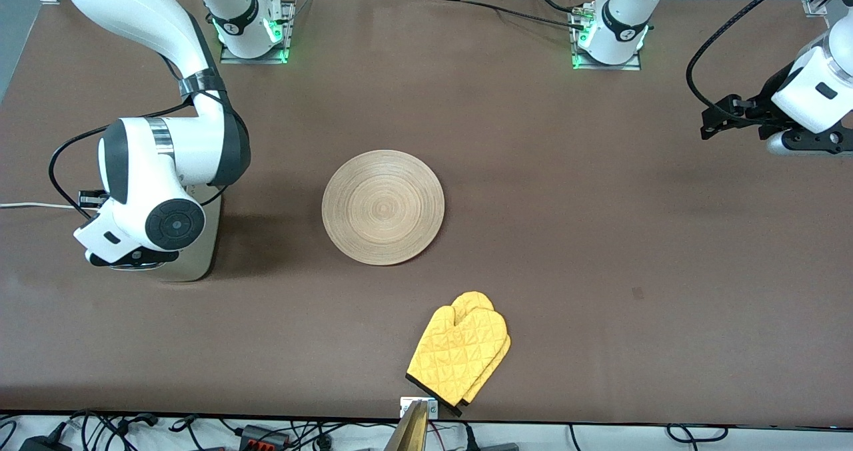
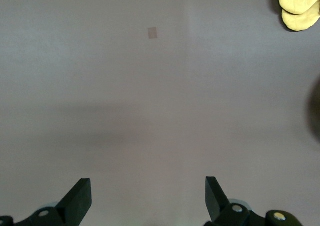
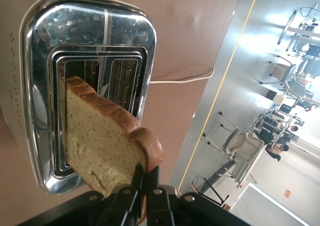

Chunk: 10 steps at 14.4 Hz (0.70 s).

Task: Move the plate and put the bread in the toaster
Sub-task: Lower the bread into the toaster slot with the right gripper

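Note:
The toaster (image 3: pixel 100 31) shows its chrome top and two slots in the right wrist view. My right gripper (image 3: pixel 145 173) is shut on the crust edge of the bread (image 3: pixel 100 141) and holds the slice with its lower edge in a slot. In the front view my right arm's hand (image 1: pixel 133 238) covers most of the toaster (image 1: pixel 200 251), and the bread is hidden. The plate (image 1: pixel 383 206) lies empty at the table's middle. My left gripper (image 2: pixel 148 196) is open and empty over bare table at the left arm's end (image 1: pixel 810 143).
A yellow oven mitt (image 1: pixel 461 351) lies near the table's front edge, nearer the front camera than the plate; it also shows in the left wrist view (image 2: pixel 298 5). The toaster's white cord (image 1: pixel 26 206) runs off the table's edge at the right arm's end.

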Available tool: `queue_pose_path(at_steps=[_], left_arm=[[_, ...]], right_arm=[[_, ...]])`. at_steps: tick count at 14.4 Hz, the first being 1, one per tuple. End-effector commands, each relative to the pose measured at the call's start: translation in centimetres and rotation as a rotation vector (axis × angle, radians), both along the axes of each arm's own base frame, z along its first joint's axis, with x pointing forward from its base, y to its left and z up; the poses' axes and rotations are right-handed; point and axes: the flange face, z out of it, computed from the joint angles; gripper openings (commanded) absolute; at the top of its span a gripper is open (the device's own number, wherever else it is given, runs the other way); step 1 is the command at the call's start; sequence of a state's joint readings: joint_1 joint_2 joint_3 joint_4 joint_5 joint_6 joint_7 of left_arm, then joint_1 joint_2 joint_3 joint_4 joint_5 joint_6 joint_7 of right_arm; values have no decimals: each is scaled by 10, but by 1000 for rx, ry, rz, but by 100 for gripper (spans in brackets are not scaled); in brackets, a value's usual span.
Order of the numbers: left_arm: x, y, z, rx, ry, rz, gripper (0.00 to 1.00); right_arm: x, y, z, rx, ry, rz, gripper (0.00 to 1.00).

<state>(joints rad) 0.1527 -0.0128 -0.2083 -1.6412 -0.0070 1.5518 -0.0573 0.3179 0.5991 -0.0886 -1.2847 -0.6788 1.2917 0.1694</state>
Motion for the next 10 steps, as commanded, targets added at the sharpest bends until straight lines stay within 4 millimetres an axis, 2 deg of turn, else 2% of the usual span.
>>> queue_pose_path(at_steps=[1,3,4,6,7,8,9,10], left_arm=[[8,-16,-1,-17,7,-23,100],[10,-19,-10,-19,26,-47,100],[10,-33,-12,-11,26,-76,100],[10,-38,-7,-14,11,-86,100],[10,-40,-7,-13,9,-74,100],[9,-38,-8,-18,19,-69,100],[9,-35,-8,-19,20,-63,100],[9,-34,-8,-21,20,-61,100]], right_arm=[[-3,0,-2,-11,-8,-9,0],[-3,2,-2,0,-13,-11,0],[-2,1,-4,7,-12,-15,0],[-2,0,-7,10,-9,-18,2],[-2,-1,-7,10,-13,-25,7],[-2,-3,-8,18,-14,-37,28],[-3,-2,-8,19,-11,-38,65],[-3,2,-9,22,-15,-30,93]])
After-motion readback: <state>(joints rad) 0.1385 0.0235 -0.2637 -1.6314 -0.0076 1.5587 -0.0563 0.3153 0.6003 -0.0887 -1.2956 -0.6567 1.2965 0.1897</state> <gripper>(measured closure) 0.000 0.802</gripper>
